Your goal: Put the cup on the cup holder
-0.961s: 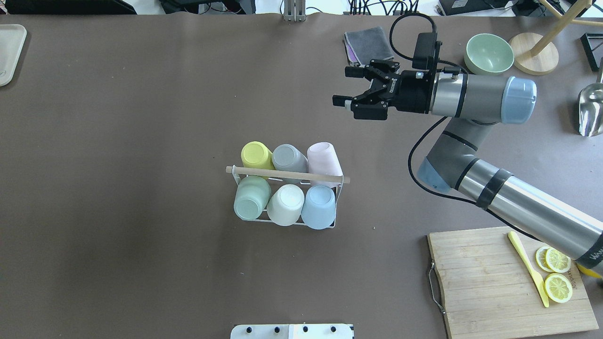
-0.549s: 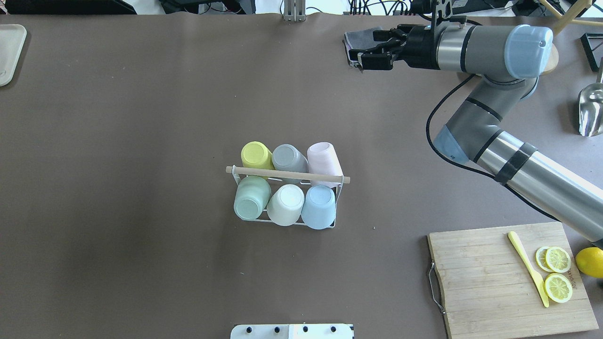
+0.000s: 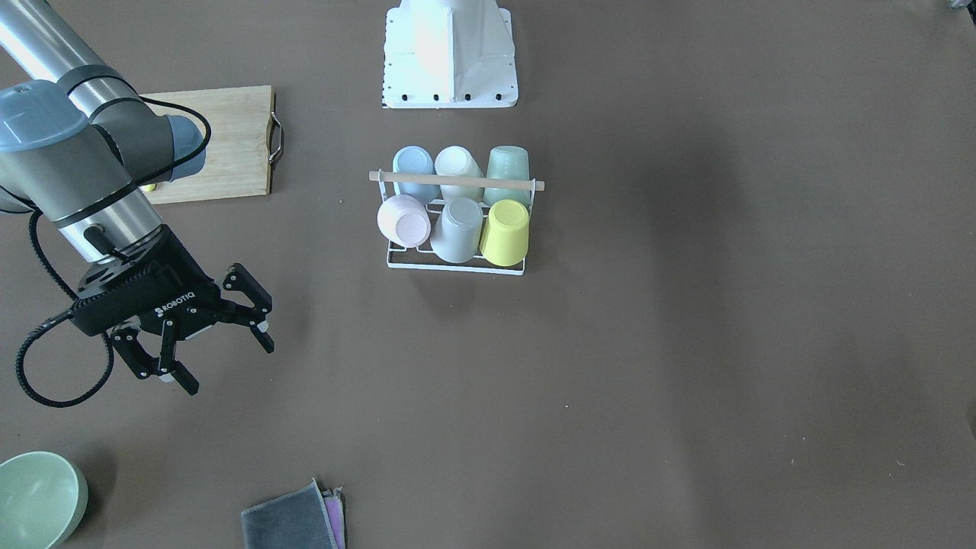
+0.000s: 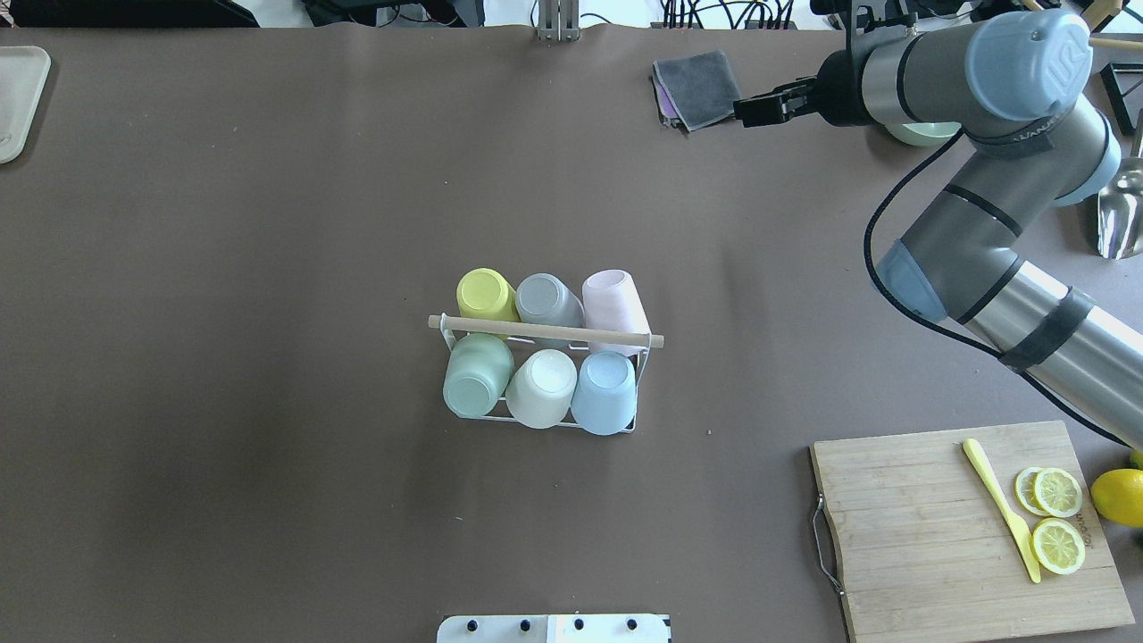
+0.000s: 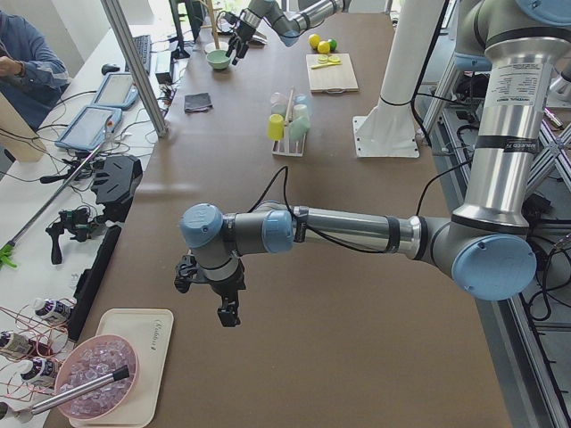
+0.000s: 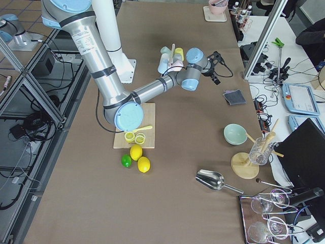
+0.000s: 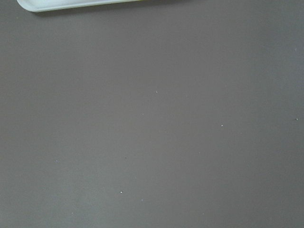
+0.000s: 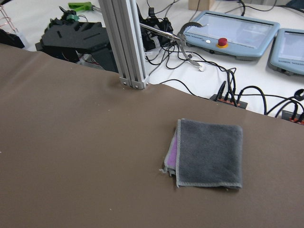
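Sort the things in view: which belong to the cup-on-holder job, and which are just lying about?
Job: cup holder, six cups upturned on it, right gripper, open and empty.
Lying about: folded cloths, green bowl, cutting board, lemon slices, yellow knife, metal scoop.

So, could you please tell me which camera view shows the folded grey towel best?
The right wrist-mounted view: the grey towel lies close and whole, a purple cloth peeking out underneath. Overhead shows it small; front-facing crops it; the side views show a speck.
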### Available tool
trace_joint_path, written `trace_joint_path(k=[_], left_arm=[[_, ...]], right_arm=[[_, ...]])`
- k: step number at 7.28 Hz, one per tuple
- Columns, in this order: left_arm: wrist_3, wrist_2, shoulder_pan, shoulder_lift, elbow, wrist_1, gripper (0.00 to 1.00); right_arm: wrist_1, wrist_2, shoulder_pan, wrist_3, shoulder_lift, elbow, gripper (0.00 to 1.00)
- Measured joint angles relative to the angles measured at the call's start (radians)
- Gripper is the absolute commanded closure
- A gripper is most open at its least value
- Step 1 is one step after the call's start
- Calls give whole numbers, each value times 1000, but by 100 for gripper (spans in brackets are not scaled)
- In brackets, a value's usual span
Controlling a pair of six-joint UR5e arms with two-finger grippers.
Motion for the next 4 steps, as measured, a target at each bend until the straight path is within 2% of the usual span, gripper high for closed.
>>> trace_joint_path(k=[2, 4], left_arm=[[0, 0, -1, 0, 0, 0, 1], [0, 0, -1, 0, 0, 0, 1]], right_arm=[[-62, 8, 2, 50, -96, 78, 0], [-113, 35, 10, 73, -233, 197, 0]])
